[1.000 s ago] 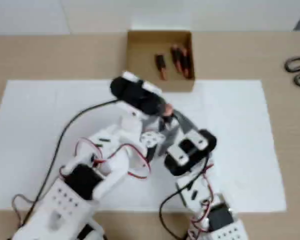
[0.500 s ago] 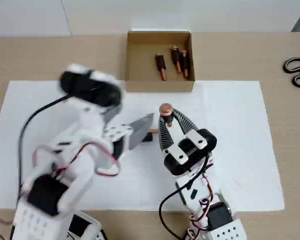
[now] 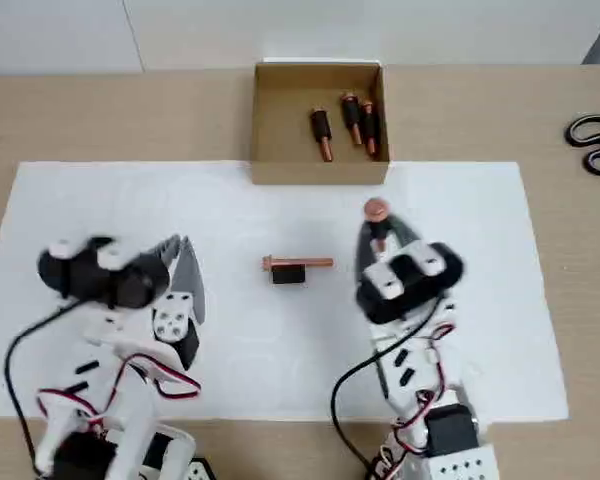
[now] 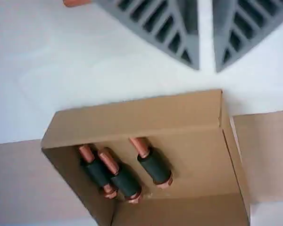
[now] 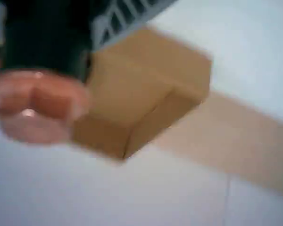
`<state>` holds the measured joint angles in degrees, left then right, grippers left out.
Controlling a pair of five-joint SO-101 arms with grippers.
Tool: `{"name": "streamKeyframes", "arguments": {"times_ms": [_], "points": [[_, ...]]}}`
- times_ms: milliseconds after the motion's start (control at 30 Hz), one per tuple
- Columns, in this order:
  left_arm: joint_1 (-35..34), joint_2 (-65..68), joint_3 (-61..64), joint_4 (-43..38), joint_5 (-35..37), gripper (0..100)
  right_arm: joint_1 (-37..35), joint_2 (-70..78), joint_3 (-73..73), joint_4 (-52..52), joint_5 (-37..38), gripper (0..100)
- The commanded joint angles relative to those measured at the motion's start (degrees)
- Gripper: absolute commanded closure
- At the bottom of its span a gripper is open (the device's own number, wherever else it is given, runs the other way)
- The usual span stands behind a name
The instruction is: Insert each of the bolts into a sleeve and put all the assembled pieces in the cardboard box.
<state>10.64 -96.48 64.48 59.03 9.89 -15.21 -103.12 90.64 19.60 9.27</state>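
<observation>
The cardboard box (image 3: pixel 270 120) stands at the table's far side and holds three bolts in black sleeves (image 3: pixel 348 122); the left wrist view looks into the box (image 4: pixel 132 117) at the same assembled pieces (image 4: pixel 127 176). A loose copper bolt and a black sleeve lie side by side on the white paper, mid-table. My left gripper (image 3: pixel 180 262) sits at the left, away from them, its grey fingers (image 4: pixel 179 28) slightly open and holding nothing. My right gripper (image 3: pixel 378 235) is shut on an upright copper bolt (image 3: pixel 376 209) in a black sleeve (image 5: pixel 42 42), just in front of the box's right corner.
A white paper sheet (image 3: pixel 480 300) covers the working area of the wooden table. Scissors (image 3: pixel 595 140) lie at the far right edge. Between the arms there is free paper around the lying bolt and sleeve.
My left arm pulled back from the centre to the left, leaving the loose bolt and sleeve lying on the paper. My right gripper shifted right with its bolt and sleeve.
</observation>
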Motion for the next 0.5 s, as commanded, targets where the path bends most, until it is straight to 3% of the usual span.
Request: {"name": "streamKeyframes", "arguments": {"times_ms": [0,167,467], "points": [[-0.3,-8.3,7.4,-4.1,-0.3,99,1.6,1.8,-8.5,0.9,0.5,99.6],[-0.4,-7.5,11.3,-8.8,-0.1,99,3.6,15.8,-18.5,5.4,-1.1,99.6],[-0.4,-7.6,15.3,-16.1,-0.1,99,4.4,51.2,-42.3,4.5,-3.5,99.6]]}}
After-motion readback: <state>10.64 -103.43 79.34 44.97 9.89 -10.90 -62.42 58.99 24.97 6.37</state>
